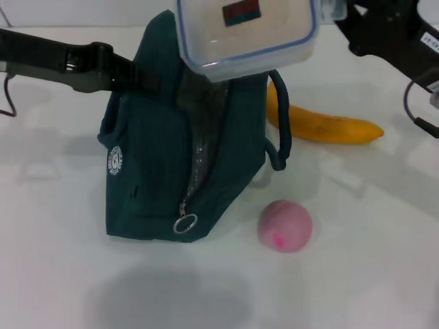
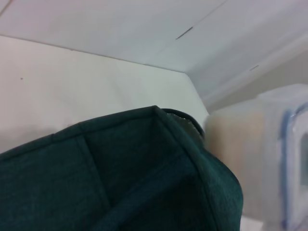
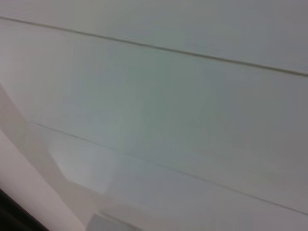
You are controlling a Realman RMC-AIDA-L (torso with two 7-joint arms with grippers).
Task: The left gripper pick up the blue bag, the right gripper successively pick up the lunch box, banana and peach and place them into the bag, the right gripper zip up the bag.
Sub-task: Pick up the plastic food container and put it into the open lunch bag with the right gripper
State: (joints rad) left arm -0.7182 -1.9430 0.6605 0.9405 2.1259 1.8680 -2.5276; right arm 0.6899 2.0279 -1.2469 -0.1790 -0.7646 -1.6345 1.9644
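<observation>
The blue bag (image 1: 151, 178) stands upright at the table's middle, its top open. My left gripper (image 1: 134, 74) comes in from the left and is shut on the bag's upper left edge. In the left wrist view the bag's fabric (image 2: 120, 178) fills the lower part. The lunch box (image 1: 247, 34), clear with a blue-rimmed lid, hangs just above the bag's opening. My right gripper (image 1: 336, 12) is shut on its right end. The lunch box (image 2: 269, 159) also shows beside the bag in the left wrist view. The banana (image 1: 336, 128) lies right of the bag. The peach (image 1: 285, 225) sits in front of it.
The white table (image 1: 68, 274) carries everything but the lunch box. The bag's zipper pull ring (image 1: 185, 223) hangs low on its front, and a handle strap (image 1: 281, 130) loops down its right side. Black cables (image 1: 418, 103) trail from the right arm. The right wrist view shows only pale surfaces.
</observation>
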